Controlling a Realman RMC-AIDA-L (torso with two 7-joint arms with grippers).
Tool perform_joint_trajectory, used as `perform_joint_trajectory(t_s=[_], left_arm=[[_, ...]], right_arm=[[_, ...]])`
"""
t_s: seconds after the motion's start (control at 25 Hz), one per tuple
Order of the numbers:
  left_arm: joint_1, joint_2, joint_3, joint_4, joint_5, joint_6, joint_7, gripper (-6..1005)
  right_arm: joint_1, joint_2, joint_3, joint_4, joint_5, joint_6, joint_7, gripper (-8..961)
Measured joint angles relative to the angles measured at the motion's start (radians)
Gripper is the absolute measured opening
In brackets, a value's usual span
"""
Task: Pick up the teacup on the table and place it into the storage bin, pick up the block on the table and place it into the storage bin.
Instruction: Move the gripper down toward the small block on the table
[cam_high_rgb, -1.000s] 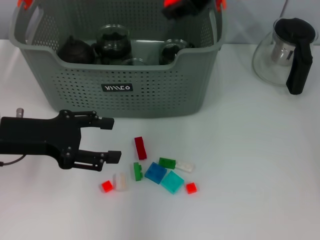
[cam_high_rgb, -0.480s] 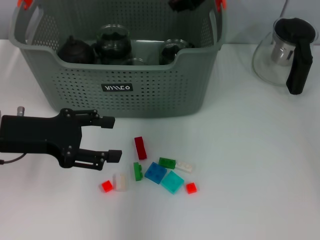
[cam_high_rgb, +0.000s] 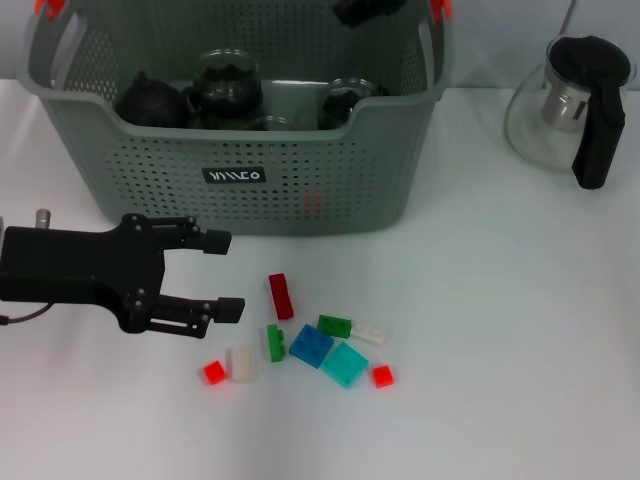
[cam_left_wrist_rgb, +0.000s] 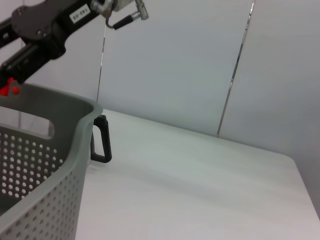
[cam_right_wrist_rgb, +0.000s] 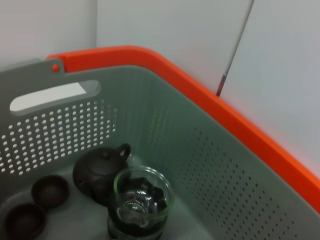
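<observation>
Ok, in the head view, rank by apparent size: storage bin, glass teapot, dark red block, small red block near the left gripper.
1. storage bin
2. glass teapot
3. dark red block
4. small red block

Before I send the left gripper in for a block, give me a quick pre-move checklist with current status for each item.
1. Left gripper open: ok, fingers spread, nothing between them.
2. Target in front of it: ok, the dark red block lies on the table just ahead of the fingertips, apart from the other blocks.
3. Neighbours: not ok for a wide sweep, the green block and blue block lie close by.
4. Storage bin able to take it: ok, open top; a dark teapot and a glass vessel are inside.
5. Right gripper out of the way: ok, it is up over the bin, away from the blocks.
</observation>
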Motion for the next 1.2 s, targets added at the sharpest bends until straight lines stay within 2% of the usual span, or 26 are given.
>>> perform_joint_trajectory(t_s=[0.08,0.2,0.4,0.6,0.72,0.88,1.0,1.2], left_arm=[[0.000,0.001,-0.001,0.000,0.000,0.000,0.000,847],[0.000,0.001,-0.003,0.000,0.000,0.000,0.001,847],[0.001,0.001,-0.002,0.001,0.006,-0.001,0.003,847],[0.001,0.001,-0.002,0.000,0.009,-0.007,0.004,847],[0.001,0.001,-0.004,0.002,0.009,-0.004,0.004,847],[0.002,0.001,-0.007,0.005,0.009,0.000,0.005,847],[0.002,0.001,-0.006,0.005,0.009,-0.002,0.006,847],[0.002,0.001,-0.003,0.000,0.009,-0.008,0.014,847]], right_arm=[[-0.026,0.004,0.004,-0.077,0.014,-0.044,0.001,688],[-0.083,0.013,0.004,-0.223,0.078,-0.155,-0.001,887],[-0.215,0.027,-0.002,-0.491,0.195,-0.415,0.006,940],[-0.325,0.045,-0.011,-0.672,0.195,-0.624,0.031,939],[-0.360,0.045,-0.024,-0.699,0.178,-0.739,0.037,938],[-0.379,0.051,-0.069,-0.685,0.113,-0.826,0.048,937],[-0.388,0.055,-0.147,-0.641,0.083,-0.807,0.069,936],[-0.370,0.056,-0.270,-0.497,0.078,-0.667,0.083,895]])
